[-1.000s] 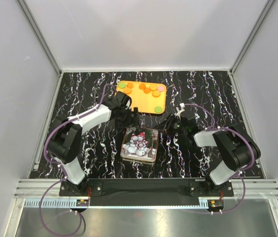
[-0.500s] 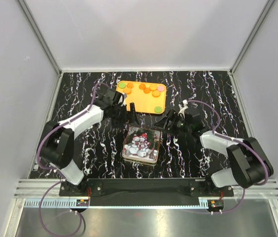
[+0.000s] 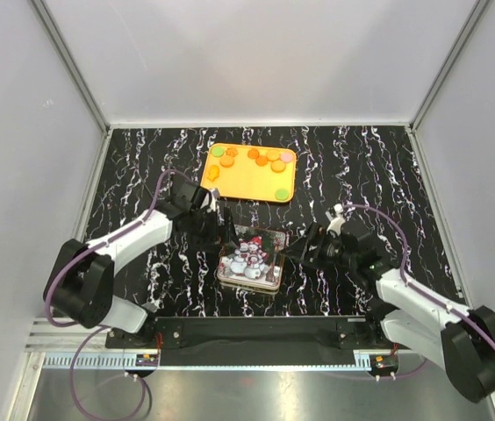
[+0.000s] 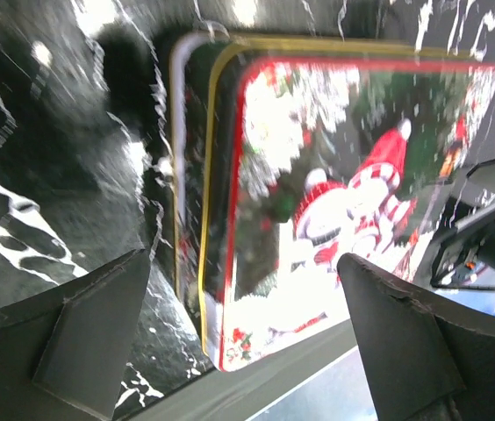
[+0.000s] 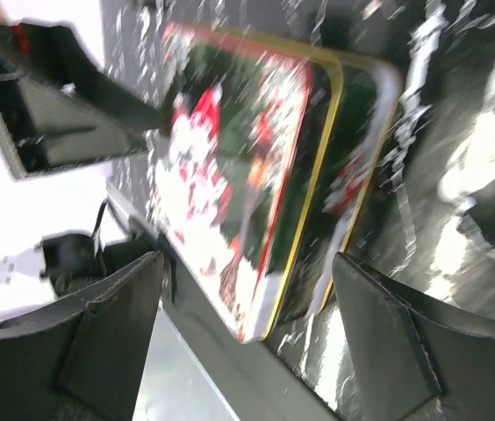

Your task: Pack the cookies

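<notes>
Several cookies (image 3: 262,160), orange, green, yellow and pink discs, lie on an orange tray (image 3: 246,184) at the back of the table. A closed tin with a snowman lid (image 3: 250,258) sits in front of it and fills both wrist views (image 4: 335,184) (image 5: 247,175). My left gripper (image 3: 227,231) is open and empty at the tin's back left corner. My right gripper (image 3: 298,247) is open and empty at the tin's right edge. Neither touches the tin.
The table has a black marbled top (image 3: 353,167) with white enclosure walls on three sides. A metal rail (image 3: 256,333) runs along the near edge by the arm bases.
Both arms have drawn back toward me from near the tray. The left gripper now sits at the tin's back left corner and the right gripper at its right side.
</notes>
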Motion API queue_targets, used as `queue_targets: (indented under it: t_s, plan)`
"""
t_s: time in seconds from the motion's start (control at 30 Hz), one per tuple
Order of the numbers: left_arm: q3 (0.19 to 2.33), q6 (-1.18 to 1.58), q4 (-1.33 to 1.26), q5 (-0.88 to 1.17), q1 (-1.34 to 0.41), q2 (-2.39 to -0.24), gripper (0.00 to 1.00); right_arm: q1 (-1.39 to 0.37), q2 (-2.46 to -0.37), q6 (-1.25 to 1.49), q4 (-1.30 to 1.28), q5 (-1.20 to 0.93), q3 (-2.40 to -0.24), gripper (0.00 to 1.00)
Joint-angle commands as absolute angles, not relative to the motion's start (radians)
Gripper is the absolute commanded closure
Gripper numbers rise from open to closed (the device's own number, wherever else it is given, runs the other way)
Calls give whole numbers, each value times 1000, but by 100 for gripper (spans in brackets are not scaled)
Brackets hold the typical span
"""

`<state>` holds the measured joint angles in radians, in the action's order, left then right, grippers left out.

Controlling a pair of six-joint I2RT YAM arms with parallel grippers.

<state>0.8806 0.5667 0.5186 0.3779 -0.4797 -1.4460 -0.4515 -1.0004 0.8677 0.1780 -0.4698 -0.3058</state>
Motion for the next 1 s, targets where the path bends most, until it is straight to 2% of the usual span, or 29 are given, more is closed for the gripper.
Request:
queue_targets:
  t_s: [0.0,0.33,0.5,0.8,0.87,0.97]
  plan:
    - [856,591,457,417,-503,-1393,4,-514,-939,910,144,-456,-276,14]
    - [767,669,393,417,-538,-1362,5,-721,-1015,1003,268,-357,-221,19]
    - [742,724,361,391,-575,-1351,5,-747,-1063,1025,325,-339,-222,24]
    - [713,779,318,361,-606,-1351,7,-749,-1130,1014,344,-341,-265,38]
    - [712,795,307,354,-615,-1351,7,-747,-1161,1019,374,-345,-265,46]
    - [706,810,292,350,-632,-1359,7,-749,-1193,1019,393,-347,-270,51]
